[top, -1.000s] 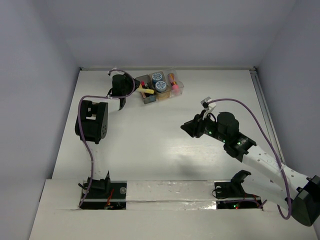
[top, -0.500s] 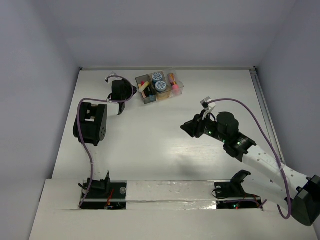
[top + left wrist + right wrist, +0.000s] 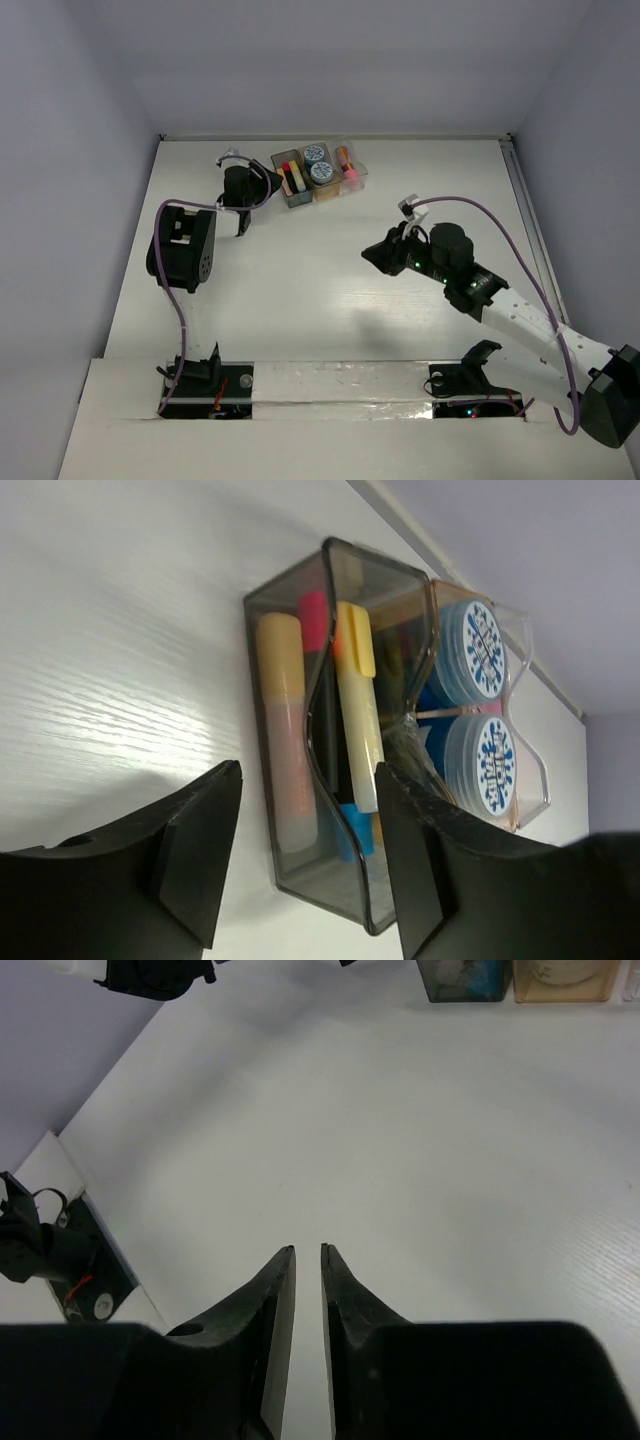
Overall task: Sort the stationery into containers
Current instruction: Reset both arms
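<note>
Toward the upper left of the top view, the left gripper has backed off to the lower left of the row of 3 joined translucent plastic bins. Its fingers stand wider apart than 1 second ago and hold nothing. The short yellow highlighter pen, which then lay tilted across the rim beside those fingers, now lies flat inside the dark grey bin. The right gripper hangs at centre right above the white table, hardly shifted. Its fingers are only a narrow slit apart, with nothing between them.

The left wrist view shows the dark grey bin just ahead of the open fingers. Inside it are the yellow pen, a pale orange-yellow highlighter against the near wall, a red-pink pen end and a blue pen end, all lengthwise. Next to it, the amber-tan bin holds 2 small round blue-white tubs, side by side and lids up. At the end of the row, the clear bin holds the orange stick with a pink end.
</note>
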### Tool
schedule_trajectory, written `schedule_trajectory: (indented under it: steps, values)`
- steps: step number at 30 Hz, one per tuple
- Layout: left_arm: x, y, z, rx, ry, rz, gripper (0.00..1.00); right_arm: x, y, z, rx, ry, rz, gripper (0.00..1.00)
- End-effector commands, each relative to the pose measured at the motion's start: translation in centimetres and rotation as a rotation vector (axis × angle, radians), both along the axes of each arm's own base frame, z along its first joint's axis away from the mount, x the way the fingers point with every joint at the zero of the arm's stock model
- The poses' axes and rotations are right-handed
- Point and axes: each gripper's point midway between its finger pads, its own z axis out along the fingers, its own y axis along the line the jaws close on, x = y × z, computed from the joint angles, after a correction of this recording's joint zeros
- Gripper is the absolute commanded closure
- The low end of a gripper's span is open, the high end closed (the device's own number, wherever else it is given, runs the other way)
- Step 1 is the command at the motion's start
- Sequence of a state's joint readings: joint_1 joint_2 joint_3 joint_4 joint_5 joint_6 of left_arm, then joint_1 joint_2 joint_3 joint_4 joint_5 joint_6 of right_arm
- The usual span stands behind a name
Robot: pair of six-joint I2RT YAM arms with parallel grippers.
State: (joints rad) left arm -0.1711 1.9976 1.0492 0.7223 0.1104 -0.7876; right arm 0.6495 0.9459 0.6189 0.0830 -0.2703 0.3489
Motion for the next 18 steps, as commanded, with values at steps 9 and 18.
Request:
schedule_trajectory:
  steps: [9,18]
  values:
    - [-5.4,-1.1,10.4,0.106,-0.253,0.002,0.82,0.2,0.0,1.7,0.042,-0.061,-0.01,1.0]
    - [-18.7,-0.5,22.7,0.108,-0.51,0.058,0.87,-0.6,-4.3,8.6,0.163,-0.186,-0.198,0.64]
